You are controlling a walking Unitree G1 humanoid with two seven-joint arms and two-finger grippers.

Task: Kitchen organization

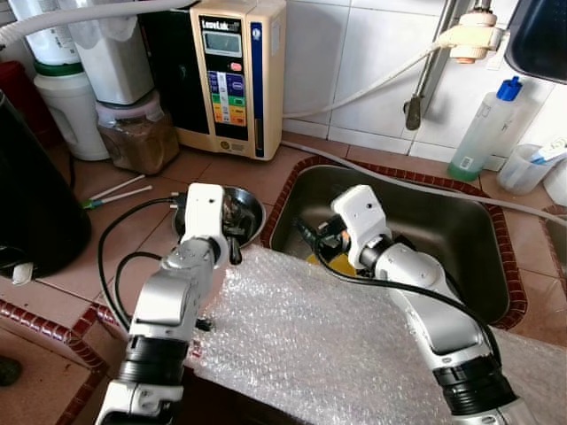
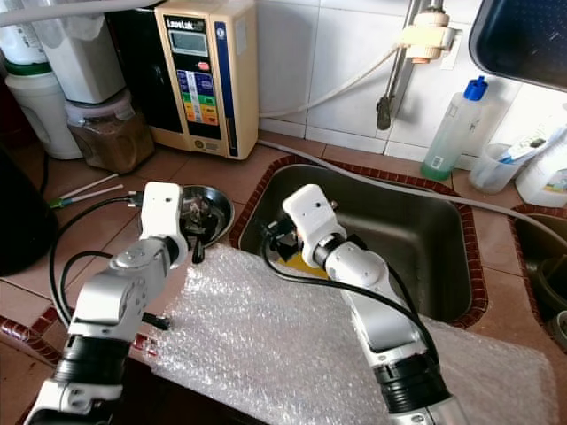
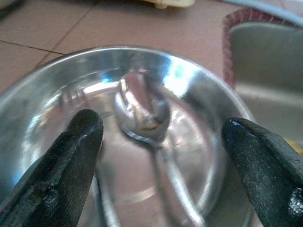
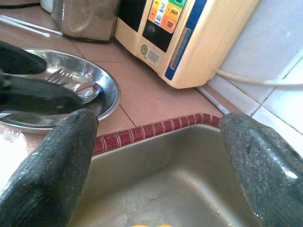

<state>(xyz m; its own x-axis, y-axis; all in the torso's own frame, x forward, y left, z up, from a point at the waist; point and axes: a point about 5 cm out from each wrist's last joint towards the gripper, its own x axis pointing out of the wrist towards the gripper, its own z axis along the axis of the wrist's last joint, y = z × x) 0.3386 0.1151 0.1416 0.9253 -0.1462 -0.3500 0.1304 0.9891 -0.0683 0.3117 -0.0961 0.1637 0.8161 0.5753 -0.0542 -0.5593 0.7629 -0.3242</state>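
Bowl [image 3: 199, 94]: shiny steel, shallow, on the counter just beside the sink's [image 1: 461, 239] left rim.
Spoon [image 3: 142, 111]: lying in it, shiny; a fork [image 4: 59, 75] alongside.
My left gripper [image 3: 161, 142]: fingers spread above the spoon.
My right gripper [image 4: 156, 156]: fingers spread, over the sink's left corner.

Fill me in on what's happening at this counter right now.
The robot stands at a tiled kitchen counter. Its left claw hangs open over a steel bowl beside the sink; a spoon and a fork lie in that bowl, and nothing is gripped. The right claw is open over the near left corner of the sink, above something yellow. A sheet of bubble wrap covers the counter's front edge.
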